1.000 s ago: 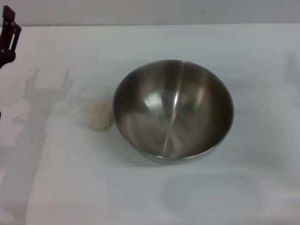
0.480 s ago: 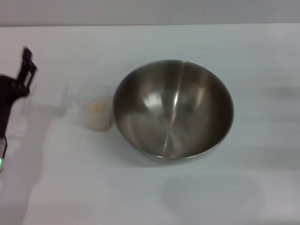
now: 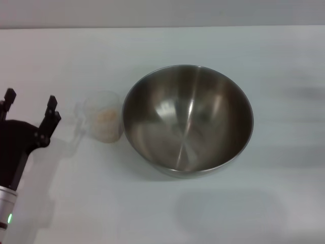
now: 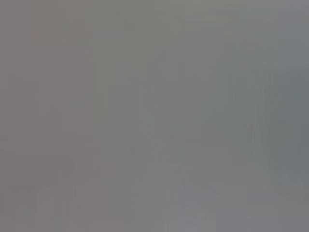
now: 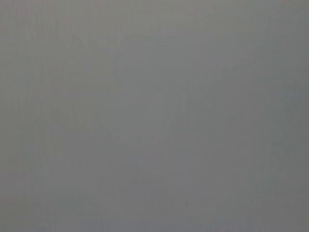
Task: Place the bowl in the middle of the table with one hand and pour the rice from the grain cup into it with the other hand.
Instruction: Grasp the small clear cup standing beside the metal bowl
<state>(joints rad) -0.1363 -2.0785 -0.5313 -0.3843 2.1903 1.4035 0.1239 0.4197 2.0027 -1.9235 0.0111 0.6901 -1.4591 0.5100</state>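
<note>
Head view shows the left gripper (image 3: 29, 104) spread wide at the table's (image 3: 162, 213) left edge, near the grain cup (image 3: 103, 117) of rice (image 3: 105, 117) touching the steel bowl (image 3: 187, 119).

The steel bowl (image 3: 187, 120) takes up the middle of the counter (image 3: 264, 46), and the little clear cup (image 3: 104, 123) stands just beside its left wall, so there is barely any gap between the two for a finger to slip through. On the cup's outer, left side the counter lies bare up to the left tool (image 3: 29, 105), which stands near with its fingers spread. Right of the bowl, in front of it and behind it, nothing stands on the white surface.
</note>
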